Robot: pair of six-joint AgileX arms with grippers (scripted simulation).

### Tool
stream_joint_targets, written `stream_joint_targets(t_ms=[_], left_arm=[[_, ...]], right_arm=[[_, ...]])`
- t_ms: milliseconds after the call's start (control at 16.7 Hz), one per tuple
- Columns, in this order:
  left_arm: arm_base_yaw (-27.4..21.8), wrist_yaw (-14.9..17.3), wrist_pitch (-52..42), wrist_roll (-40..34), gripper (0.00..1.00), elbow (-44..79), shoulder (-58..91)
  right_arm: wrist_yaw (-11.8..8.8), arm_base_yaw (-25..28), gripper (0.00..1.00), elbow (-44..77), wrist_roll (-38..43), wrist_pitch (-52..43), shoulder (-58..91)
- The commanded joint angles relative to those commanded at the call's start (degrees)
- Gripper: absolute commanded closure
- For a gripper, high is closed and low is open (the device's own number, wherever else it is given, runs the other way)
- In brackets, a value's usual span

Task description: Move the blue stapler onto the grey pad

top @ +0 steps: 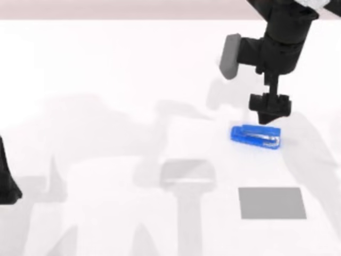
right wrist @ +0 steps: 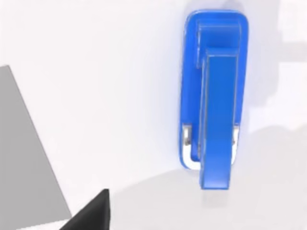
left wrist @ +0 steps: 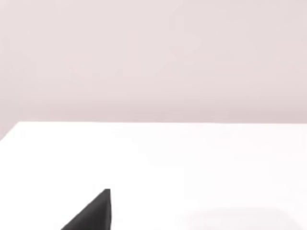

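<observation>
Below right hand: blue stapler.

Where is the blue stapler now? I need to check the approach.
In the top view the blue stapler lies right of centre, under the right gripper and apart from the grey pad.

Bright, even, washed-out light over the flat white table, several soft pale-grey arm shadows overlapping across it, faint shadow under the small bright blue stapler, gentle blur throughout, no hard glare, left wrist view pale and near featureless
</observation>
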Motion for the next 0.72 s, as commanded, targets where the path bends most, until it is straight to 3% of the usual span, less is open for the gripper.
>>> stream_joint_targets(t_ms=[540,720], left_arm=[[0.00,0.00,0.00,0.00,0.00,0.00,0.00],[0.00,0.00,0.00,0.00,0.00,0.00,0.00]], right_arm=[[0.03,0.43,0.00,-15.16,0.18,18.68,3.30],[0.03,0.46,0.00,-16.63,0.18,20.27,3.72]])
